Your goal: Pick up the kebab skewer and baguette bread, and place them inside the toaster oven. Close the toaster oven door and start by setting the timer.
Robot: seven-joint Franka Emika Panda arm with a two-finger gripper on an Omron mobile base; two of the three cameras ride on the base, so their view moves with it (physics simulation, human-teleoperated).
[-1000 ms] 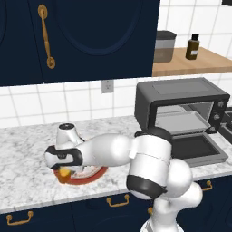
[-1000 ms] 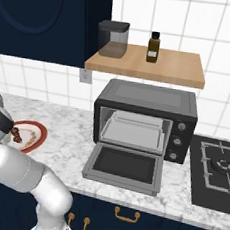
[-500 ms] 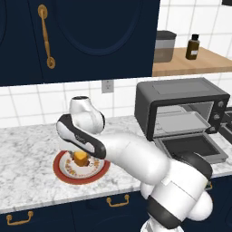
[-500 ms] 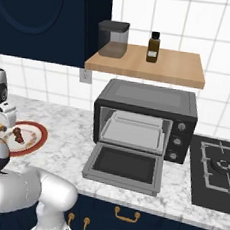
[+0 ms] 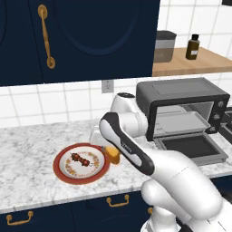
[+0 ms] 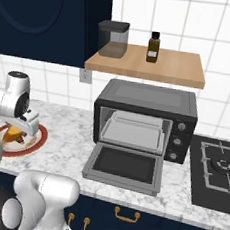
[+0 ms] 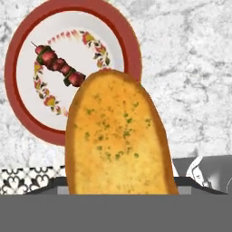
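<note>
Step in hand, as I read it: baguette bread (image 7: 118, 136) is picked and on its way to the toaster oven (image 6: 145, 121). In the hand view the loaf fills the lower middle, running up from btwn the fingers, w/ the red-rimmed plate (image 7: 131, 50) below it in the distance, so it looks lifted clear of the plate, not resting on it. Gripper (image 5: 110, 152) fingers are mostly hidden behind the loaf; they stand wide, clamped on the baguette across its width as far as I can judge. In the left base view the bread hangs just off the plate's rim on the oven side. Kebab skewer (image 7: 58, 65) lies on the plate, untouched, near its middle. Toaster oven door (image 6: 124, 167) is dropped flat open toward the front, and a pale tray (image 6: 135, 131) sits inside the oven on the rack. Next move calls for carrying the loaf across to the oven, coming in above the open door and low enough to clear the top of the opening, then setting it on the tray w/o knocking the door; skewer, door and timer are all yet to do. Surface: grey-white marble counter (image 5: 27, 149), oven well apart from the plate. Room: white tile wall, navy cabinets above the plate, wooden shelf (image 6: 157, 66) above the oven w/ a dark canister (image 6: 113, 37) and brown bottle (image 6: 153, 46); gas hob (image 6: 220, 171) just beside the oven, away from the plate.
</note>
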